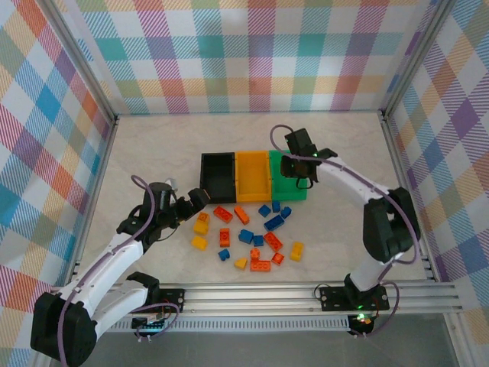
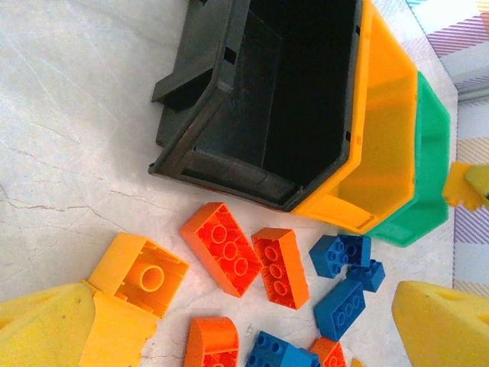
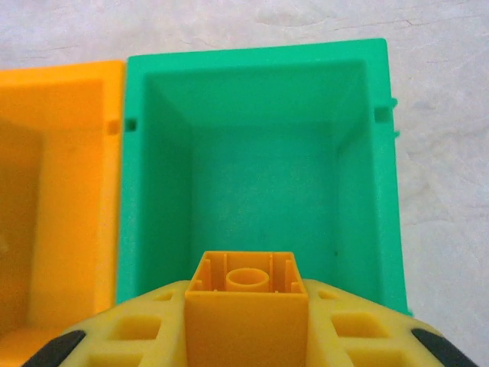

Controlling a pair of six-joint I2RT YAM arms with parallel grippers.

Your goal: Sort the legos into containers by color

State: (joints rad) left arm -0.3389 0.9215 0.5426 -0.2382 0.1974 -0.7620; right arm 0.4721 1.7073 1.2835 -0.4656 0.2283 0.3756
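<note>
The right arm reached forward from its base at the near edge, bent at the elbow and turned inward, so that the right gripper (image 1: 299, 171) hung over the green bin (image 1: 286, 190). From the right wrist, its yellow fingers (image 3: 348, 329) were clenched on a yellow brick (image 3: 244, 306), whose hollow face with a round tube showed above the near rim of the green bin (image 3: 260, 57). The inside of that bin looked bare.

The left arm stretched low across the table from the near left corner. The left gripper (image 1: 197, 202) sat just beside the near end of the black bin (image 1: 218, 156), its jaws spread wide and grasping nothing. From the left wrist, the left gripper (image 2: 244, 336) hovered over loose bricks, with one pad (image 2: 46, 329) overlapping a yellow piece (image 2: 141, 275) in the view but well above it.

The three bins stood touching in a row: black on the left, the orange bin (image 1: 252, 155) in the middle, green on the right. The loose bricks (image 1: 248, 233), red-orange, blue and yellow, lay scattered on the table just in front of them.

The tabletop (image 1: 153, 153) was pale and marbled. Cloth walls (image 1: 244, 53) in a bright plaid closed it in on three sides, and a metal rail (image 1: 252, 294) ran along the near edge.
</note>
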